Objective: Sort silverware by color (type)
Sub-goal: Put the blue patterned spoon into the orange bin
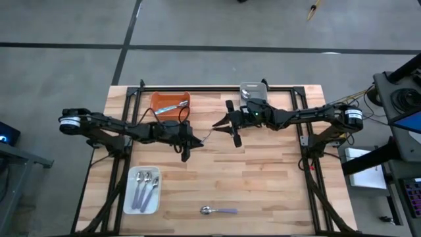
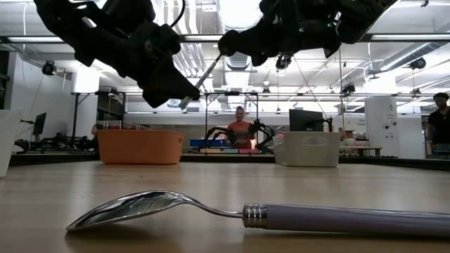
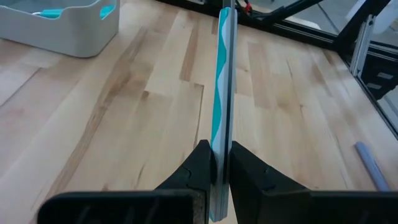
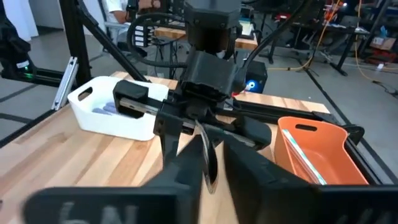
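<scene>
Left end effector (image 1: 195,140) pinching teal-handled spoon (image 3: 222,93) above mid-worktop (image 1: 263,184), just right of orange tray (image 1: 170,104), right end effector (image 1: 222,122) closing around its bowl end, lavender spoon (image 1: 219,210) at near worktop edge.

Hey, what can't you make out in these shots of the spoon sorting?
Grey tray: high view, right arm partly covers it; contents unclear.
White tray: low view, mostly cut off by the edge.
Orange tray: low view, its wall hides the contents.
Lavender-handled spoon: low view, handle end cut off by the edge.
Teal-handled spoon: left wrist view, bowl cut off by the edge.
</scene>
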